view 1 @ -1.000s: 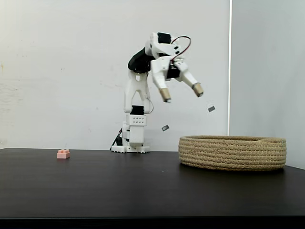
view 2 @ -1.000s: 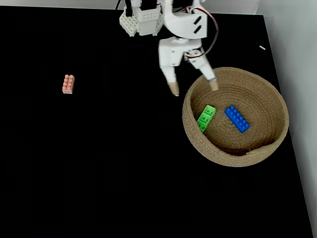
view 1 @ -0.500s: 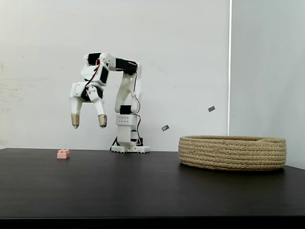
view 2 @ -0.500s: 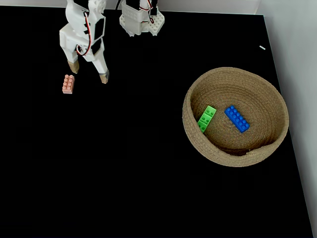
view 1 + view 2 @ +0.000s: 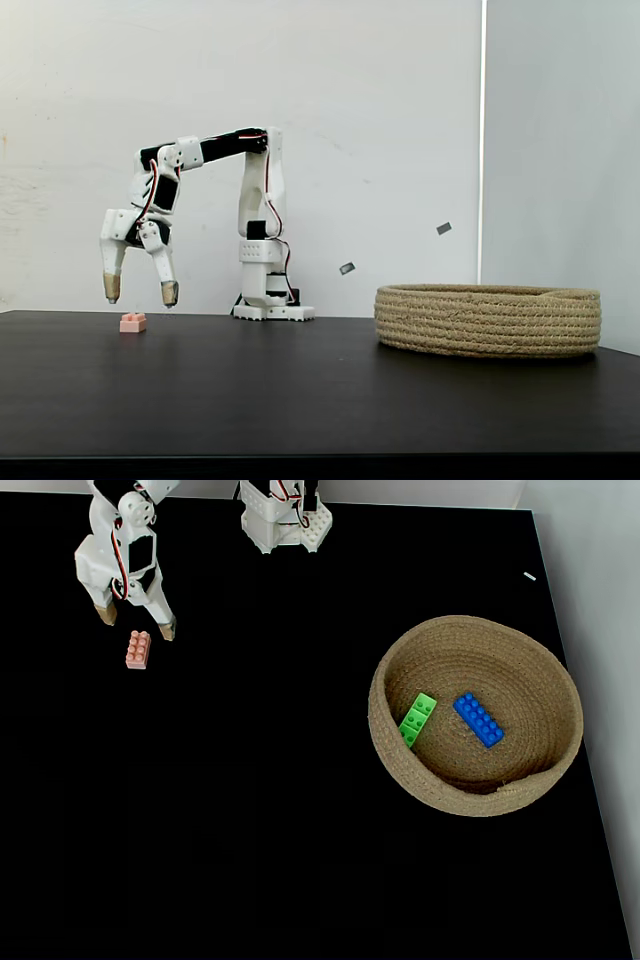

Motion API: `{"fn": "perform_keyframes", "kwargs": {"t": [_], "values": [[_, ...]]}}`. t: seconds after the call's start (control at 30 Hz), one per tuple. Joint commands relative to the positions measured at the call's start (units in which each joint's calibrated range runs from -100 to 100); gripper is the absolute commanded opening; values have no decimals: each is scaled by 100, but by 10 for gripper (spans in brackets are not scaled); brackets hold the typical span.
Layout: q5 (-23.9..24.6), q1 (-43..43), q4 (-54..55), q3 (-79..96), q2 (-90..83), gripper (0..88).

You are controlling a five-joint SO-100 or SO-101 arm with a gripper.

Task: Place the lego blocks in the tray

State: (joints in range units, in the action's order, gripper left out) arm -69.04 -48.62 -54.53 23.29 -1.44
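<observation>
The gripper (image 5: 140,293) is held spread wide, empty, just above the studded pale pink brick (image 5: 138,649) on the matte black table (image 5: 250,810), well apart from the coiled-rope basket (image 5: 555,765), where the green brick (image 5: 417,719) and blue brick (image 5: 479,720) are seen.

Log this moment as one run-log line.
gripper: open, above pink brick, no contact | green brick, blue brick: in basket | pink brick: on table | next: likely descend, grasp
</observation>
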Motion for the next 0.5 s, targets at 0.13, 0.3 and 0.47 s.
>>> {"fn": "perform_keyframes", "kwargs": {"t": [0.13,0.3,0.47], "values": [[-278,220,192,-564,316,308],[-366,377,392,-555,548,288],[-332,459,584,-400,806,248]]}}
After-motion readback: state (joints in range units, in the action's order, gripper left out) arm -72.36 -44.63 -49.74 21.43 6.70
